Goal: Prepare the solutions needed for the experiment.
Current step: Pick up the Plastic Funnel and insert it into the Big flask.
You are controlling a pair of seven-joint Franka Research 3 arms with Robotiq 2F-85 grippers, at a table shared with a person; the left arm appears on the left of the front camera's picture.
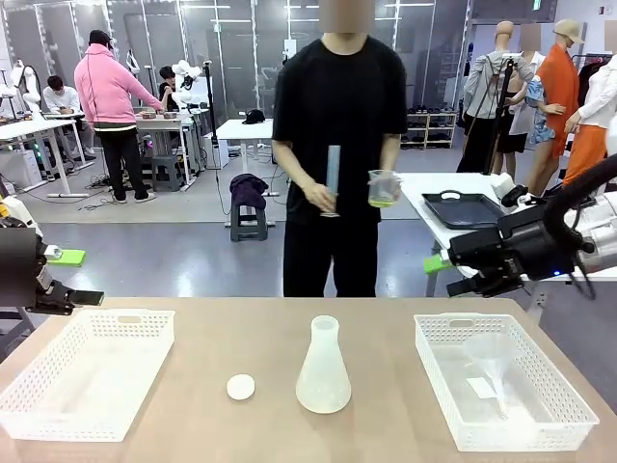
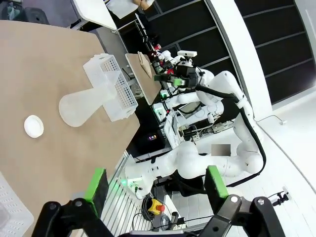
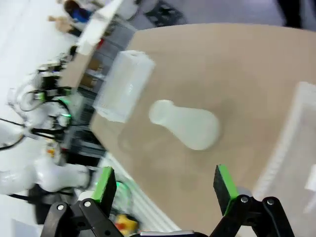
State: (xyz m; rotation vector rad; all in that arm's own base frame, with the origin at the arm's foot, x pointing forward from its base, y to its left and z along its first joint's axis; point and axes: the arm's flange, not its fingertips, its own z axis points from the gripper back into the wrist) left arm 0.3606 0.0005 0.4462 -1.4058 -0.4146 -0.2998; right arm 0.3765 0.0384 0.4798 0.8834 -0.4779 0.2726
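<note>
The left gripper (image 2: 156, 183) is held at the table's left side, its jaws spread wide with nothing between them. On the table (image 1: 386, 328), a white left basket (image 1: 135, 315) is set, then 1 small white disc (image 1: 240, 387), then the frosted conical flask (image 1: 323, 371), stood upright at the centre. The yellow-green solution (image 1: 384, 201) is seen in a small clear cup (image 1: 384, 179) held up by the person (image 1: 337, 106) beyond the table, beside a tall cylinder (image 1: 334, 172) whose markings cannot be read. A clear funnel (image 1: 487, 362) is laid in the right basket (image 1: 463, 320). The right gripper (image 3: 165, 185) is likewise fully spread and empty.
</note>
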